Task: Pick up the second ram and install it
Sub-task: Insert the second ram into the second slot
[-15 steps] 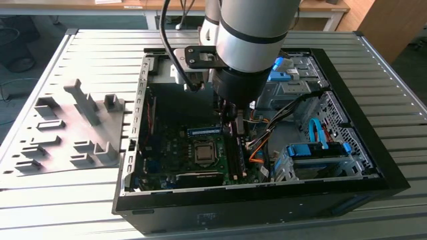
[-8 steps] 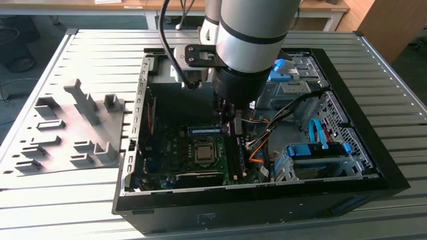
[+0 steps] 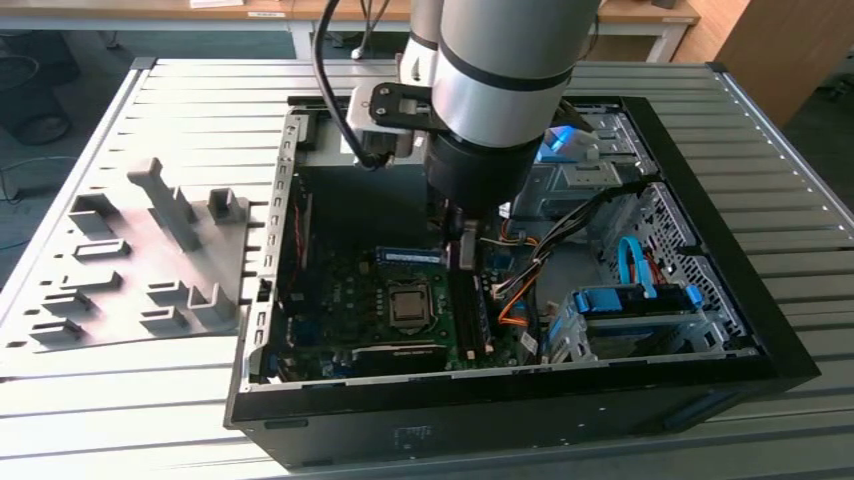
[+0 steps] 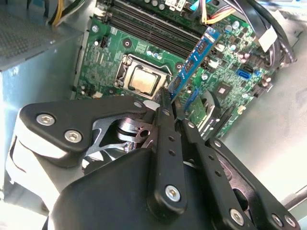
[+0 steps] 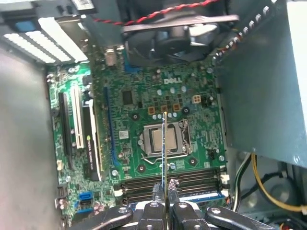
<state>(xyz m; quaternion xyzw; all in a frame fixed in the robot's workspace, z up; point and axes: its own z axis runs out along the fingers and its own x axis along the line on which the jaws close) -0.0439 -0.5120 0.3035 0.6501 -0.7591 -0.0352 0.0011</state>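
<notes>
While the arm point(image 3: 501, 90) reaches down into the open computer case point(image 3: 534, 410) on the slatted bench point(image 3: 747, 130), its gripper point(image 3: 463, 245) hangs low over the green motherboard point(image 5: 144, 96).

- Jaws closed near the middle of the second ram point(image 4: 194, 57) — the strip sticks out free on both sides of the fingertips.
- Second wrist view: dark blue board, black chips in a row, slanting over the motherboard beside the CPU socket point(image 4: 141, 81).
- First wrist view: strip seen edge-on, a thin line crossing the socket.
- Exterior view: its flat face shows, with a small pale label, on the exterior view's left of the gripper.
- Memory slots point(image 5: 192, 179) run crosswise to the strip, near the jaws; strip not seated in any of them.
- Grey moulded tray point(image 3: 134, 270) lies on the bench, on the exterior view's left of the case.
</notes>
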